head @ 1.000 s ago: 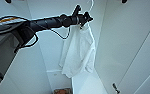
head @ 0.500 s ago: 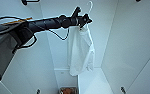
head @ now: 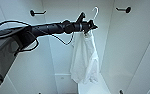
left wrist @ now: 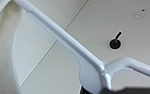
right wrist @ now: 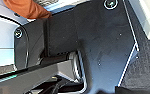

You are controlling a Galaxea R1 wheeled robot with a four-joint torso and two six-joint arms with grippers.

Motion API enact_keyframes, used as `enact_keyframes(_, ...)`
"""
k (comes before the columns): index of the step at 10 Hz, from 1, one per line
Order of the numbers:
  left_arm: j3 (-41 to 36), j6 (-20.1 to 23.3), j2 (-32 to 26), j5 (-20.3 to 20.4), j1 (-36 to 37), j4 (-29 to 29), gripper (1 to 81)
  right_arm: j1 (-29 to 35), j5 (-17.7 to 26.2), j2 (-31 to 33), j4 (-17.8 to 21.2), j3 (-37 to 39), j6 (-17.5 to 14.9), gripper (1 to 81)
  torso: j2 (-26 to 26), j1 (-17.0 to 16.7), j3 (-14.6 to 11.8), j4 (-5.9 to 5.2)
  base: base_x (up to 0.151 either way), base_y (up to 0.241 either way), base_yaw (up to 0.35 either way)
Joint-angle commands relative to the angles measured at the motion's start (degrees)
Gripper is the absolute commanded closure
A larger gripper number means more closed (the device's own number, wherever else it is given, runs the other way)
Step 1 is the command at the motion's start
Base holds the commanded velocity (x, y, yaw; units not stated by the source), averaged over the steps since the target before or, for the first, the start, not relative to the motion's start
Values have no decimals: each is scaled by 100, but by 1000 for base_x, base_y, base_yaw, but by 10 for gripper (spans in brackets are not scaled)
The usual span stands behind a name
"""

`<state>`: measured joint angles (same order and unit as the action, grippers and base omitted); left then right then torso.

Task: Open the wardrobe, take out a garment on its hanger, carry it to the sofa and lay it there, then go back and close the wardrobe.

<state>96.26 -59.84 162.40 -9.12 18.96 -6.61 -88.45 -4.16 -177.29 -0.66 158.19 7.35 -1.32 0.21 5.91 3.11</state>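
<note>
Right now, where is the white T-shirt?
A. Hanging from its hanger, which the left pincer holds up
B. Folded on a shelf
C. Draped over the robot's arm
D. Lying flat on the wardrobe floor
A: the white T-shirt hangs limp from the hanger, gripped by the left pincer inside the open wardrobe.

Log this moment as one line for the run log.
phase: taking shirt out | left gripper: holding hanger | white T-shirt: hanging from hanger | wardrobe: open
</note>
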Motion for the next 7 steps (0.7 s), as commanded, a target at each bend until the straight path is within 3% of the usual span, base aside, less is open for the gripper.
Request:
enact_keyframes(1, -132, 148, -32, 138, 808, -209, 811, 165, 337, -2, 39, -34, 12, 10, 0, 2, 5, 0, 0, 0, 0)
enact_keyframes(7, -405, 175, -111, 235, 394, -201, 811, 174, 337, -11, 31, -34, 12, 10, 0, 0, -44, 0, 0, 0, 0)
